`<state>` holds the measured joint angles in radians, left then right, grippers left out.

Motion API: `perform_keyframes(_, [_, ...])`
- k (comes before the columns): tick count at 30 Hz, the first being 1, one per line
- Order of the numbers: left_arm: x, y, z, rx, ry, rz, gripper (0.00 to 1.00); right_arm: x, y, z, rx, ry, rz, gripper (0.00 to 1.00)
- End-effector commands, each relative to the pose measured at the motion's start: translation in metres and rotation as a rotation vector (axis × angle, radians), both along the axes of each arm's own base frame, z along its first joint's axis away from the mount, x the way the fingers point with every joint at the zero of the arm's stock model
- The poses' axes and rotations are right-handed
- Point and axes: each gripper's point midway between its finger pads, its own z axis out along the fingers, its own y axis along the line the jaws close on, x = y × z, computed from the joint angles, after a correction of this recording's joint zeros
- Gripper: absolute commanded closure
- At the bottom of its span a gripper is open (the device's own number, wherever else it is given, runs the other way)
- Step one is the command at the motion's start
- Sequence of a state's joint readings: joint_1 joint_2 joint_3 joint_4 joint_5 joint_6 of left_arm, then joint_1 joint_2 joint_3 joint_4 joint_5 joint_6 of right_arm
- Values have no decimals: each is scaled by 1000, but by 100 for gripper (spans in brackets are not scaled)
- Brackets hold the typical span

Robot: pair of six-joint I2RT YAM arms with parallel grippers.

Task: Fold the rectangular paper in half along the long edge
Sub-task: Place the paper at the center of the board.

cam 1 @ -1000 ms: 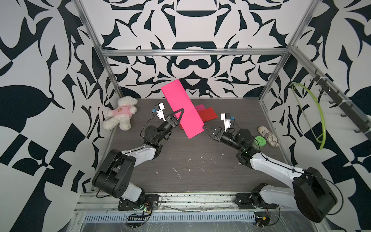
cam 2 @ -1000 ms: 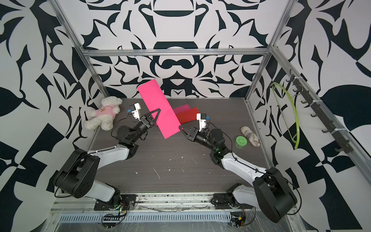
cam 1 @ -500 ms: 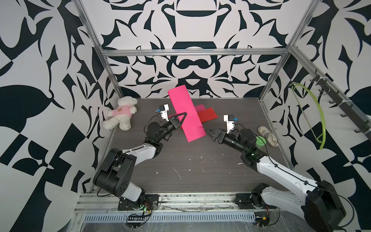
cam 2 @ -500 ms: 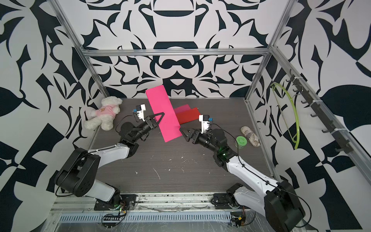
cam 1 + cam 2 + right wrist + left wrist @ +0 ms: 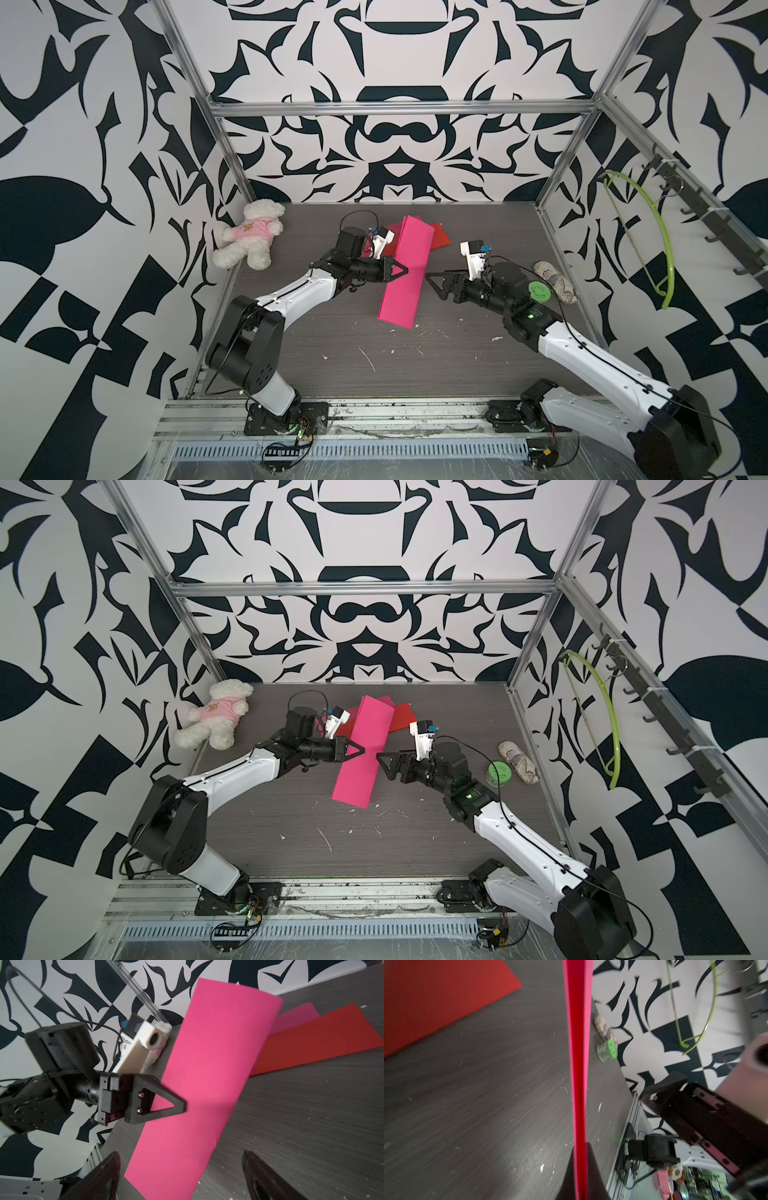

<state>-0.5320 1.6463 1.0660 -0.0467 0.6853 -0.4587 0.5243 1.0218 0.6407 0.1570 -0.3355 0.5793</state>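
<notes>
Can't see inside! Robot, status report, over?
Left gripper shut on bright pink rectangular paper sheet. Right gripper open, clear of it. Flat red paper sheet behind, not blocking.

The paper (image 5: pixel 404 291) is a smooth, matt pink sheet, its visible face uncreased. Below it the tabletop (image 5: pixel 374 353) is matt with dark wood grain, flecked with white. A red sheet (image 5: pixel 439 239) just beyond the paper looks like the same matt stock. The left tool (image 5: pixel 406 270) and right tool (image 5: pixel 430 276) are matt black plastic. The arm shells (image 5: pixel 299 291) are glossy white plastic. Toward the left arm from the paper, the bear (image 5: pixel 249 241) is fluffy white plush in a pink cloth shirt. The frame (image 5: pixel 399 108) is brushed metal.
</notes>
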Motion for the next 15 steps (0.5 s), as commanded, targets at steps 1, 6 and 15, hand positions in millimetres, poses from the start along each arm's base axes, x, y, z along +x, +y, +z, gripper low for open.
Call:
perform_keyframes(1, [-36,6,-47,189,101,-156,100,1,-2,20,-9,-65,-2,7])
perform_keyframes(6, [-36,1,-81,371,115,-213,100,-2,-7,10,-38,-49,-18,7])
perform_keyframes(15, [-32,2,-128,573,159,-254,100,-4,-12,2,-64,-36,-28,7])
